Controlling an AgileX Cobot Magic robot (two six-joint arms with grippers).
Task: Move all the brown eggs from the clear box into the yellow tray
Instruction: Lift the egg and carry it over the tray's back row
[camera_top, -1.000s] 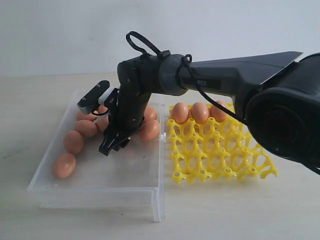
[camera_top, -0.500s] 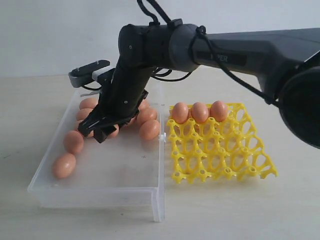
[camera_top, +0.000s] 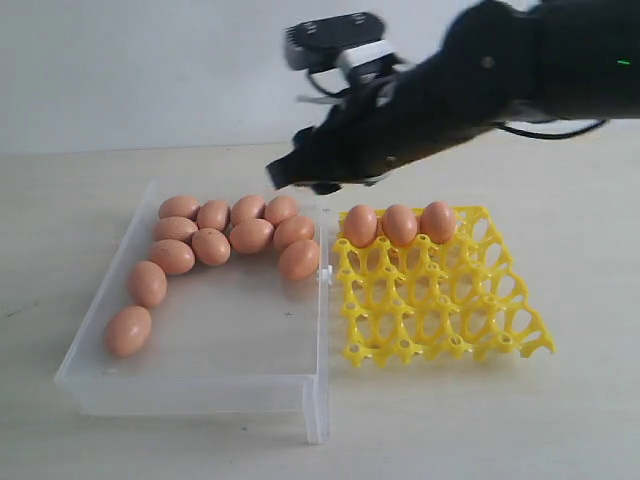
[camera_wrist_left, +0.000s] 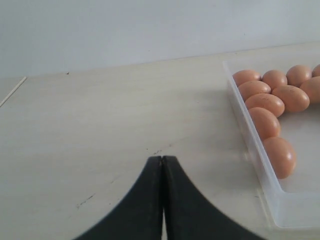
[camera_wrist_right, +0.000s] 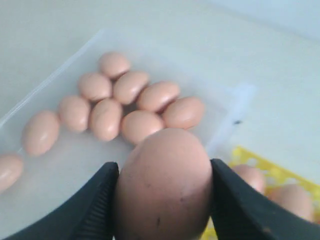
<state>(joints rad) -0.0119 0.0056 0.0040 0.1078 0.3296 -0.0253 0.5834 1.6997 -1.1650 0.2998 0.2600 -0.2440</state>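
Note:
My right gripper (camera_wrist_right: 164, 167) is shut on one brown egg (camera_wrist_right: 164, 187), a black finger pressed on either side. In the exterior view this gripper (camera_top: 300, 170) hangs in the air above the far right corner of the clear box (camera_top: 190, 385). Several brown eggs (camera_top: 250, 236) lie in a curved cluster along the box's far and left sides. The yellow tray (camera_top: 440, 300) stands to the right of the box with three eggs (camera_top: 399, 224) in its far row. My left gripper (camera_wrist_left: 162, 160) is shut and empty over bare table beside the box wall (camera_wrist_left: 250, 135).
The pale tabletop (camera_top: 480, 420) runs all round the box and tray, with a plain white wall (camera_top: 120, 70) behind. The box's near half is bare except along the left side. The tray's near rows of cups (camera_top: 450, 335) stand unfilled.
My right arm has risen out of the box and swung up and to the right, carrying an egg from the cluster. The left gripper's earlier state is not shown.

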